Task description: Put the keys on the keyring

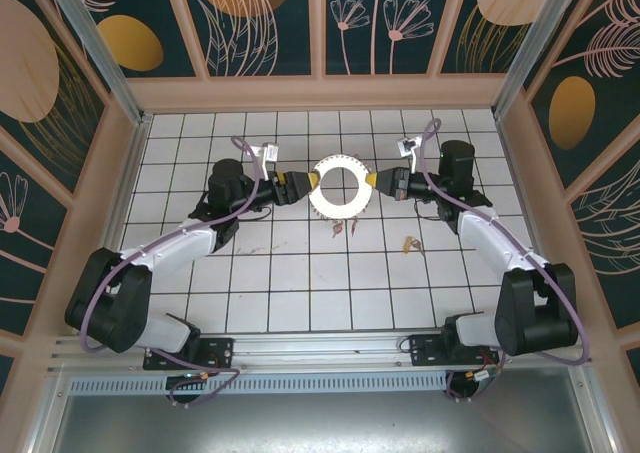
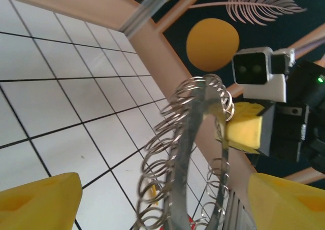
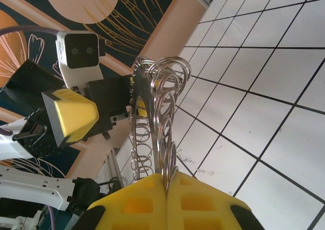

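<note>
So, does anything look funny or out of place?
Nothing broken or spilled. Two keys hang from the keyring, which the right gripper pinches by its rim. A tiny tan bit sits alone further right.

No readable text, numbers, brands or signs found. White tag on left arm [image 1: 268,153] and white tag on right arm [image 1: 408,146]: too small to read.

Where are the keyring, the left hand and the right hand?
keyring [image 1: 341,208], top view, near part of its band.
left hand [image 1: 309,181], top view, between its yellow fingertips.
right hand [image 3: 166,182], right wrist view, where its yellow pads meet.
</note>
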Controlling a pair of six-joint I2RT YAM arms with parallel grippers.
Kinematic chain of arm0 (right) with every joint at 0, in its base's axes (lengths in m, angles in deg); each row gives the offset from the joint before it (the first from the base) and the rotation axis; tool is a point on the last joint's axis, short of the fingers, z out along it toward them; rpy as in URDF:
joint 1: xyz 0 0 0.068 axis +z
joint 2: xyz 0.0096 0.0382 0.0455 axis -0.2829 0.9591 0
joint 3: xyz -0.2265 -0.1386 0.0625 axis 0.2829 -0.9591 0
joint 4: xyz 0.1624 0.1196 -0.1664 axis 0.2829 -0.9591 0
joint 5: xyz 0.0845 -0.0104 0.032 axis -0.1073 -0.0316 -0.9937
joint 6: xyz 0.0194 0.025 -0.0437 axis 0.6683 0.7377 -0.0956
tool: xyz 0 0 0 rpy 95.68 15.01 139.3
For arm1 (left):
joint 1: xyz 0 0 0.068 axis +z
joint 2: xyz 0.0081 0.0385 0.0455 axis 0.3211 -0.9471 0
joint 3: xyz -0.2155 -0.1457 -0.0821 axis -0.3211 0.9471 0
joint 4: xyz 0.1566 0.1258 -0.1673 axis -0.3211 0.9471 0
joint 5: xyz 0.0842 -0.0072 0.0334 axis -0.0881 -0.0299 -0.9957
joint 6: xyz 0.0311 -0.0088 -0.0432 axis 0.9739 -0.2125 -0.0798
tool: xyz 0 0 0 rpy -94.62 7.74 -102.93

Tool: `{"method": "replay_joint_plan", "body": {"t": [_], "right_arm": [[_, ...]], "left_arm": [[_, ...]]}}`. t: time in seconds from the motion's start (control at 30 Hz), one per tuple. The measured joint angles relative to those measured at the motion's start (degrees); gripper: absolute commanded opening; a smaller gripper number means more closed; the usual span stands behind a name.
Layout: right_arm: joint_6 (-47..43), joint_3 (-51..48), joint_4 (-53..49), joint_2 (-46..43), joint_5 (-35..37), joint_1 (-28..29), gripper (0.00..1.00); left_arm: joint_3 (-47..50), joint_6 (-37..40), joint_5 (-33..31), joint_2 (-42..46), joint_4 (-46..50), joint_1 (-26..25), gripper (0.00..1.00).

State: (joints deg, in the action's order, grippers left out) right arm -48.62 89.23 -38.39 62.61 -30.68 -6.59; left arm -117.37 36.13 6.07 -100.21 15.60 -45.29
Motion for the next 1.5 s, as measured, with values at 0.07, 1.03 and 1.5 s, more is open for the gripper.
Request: {"method": "replay_joint_plan", "body": {"t": [0.07,1.03,1.5], "right_arm": [[-0.48,0.46,-0.63,0.46,-0.26,0.0,0.0],[-7.04,4.57,-4.26,3.28,-2.95,0.22,0.09],[-7.96,5.49,-3.65,3.26,-1.95,0.26,0.06]], "left_arm": [[-0.33,-0.04,1.62,-0.22,-0.15,0.0,0.75],[-0.9,0.79,4.57,-0.28,-2.03,0.74,0.03],[-1.14,-1.09,4.55,-0.26,-4.92,0.76,0.0]]}}
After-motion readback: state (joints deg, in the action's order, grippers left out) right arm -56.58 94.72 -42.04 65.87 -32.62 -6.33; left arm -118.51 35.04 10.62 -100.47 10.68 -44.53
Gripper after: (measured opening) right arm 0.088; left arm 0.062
